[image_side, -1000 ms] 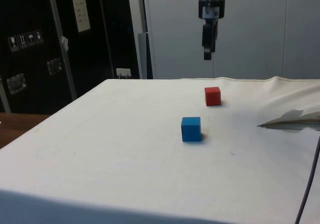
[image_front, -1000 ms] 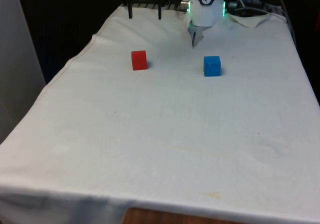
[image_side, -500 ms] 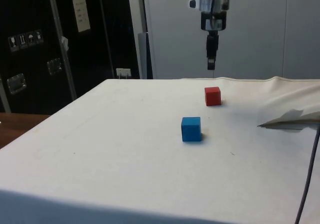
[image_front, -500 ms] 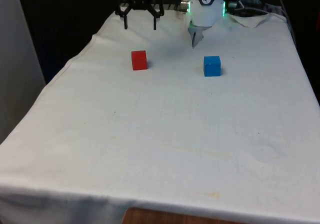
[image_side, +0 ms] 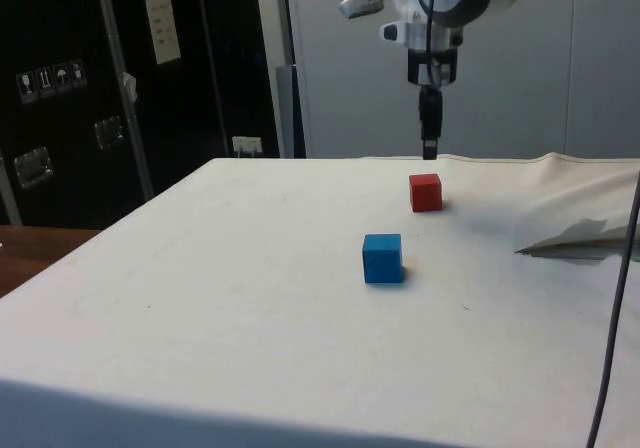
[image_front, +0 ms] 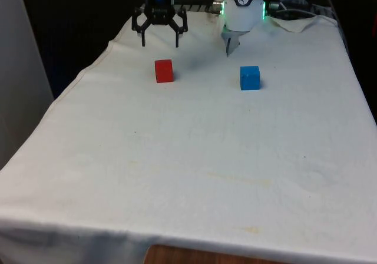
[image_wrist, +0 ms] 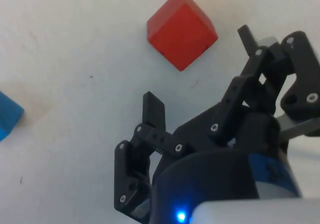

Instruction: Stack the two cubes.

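The gripper [image_front: 159, 40] hangs above the cloth [image_front: 194, 158], fingers spread wide and holding nothing – it sits almost straight above the red cube [image_front: 164, 71] (not touching it). The blue cube [image_front: 250, 78] rests well apart from the red cube, toward the front view's right.

End effector [image_front: 159, 40] lowered and moved slightly left in the front view, now above the red cube [image_front: 164, 71], fingers spread
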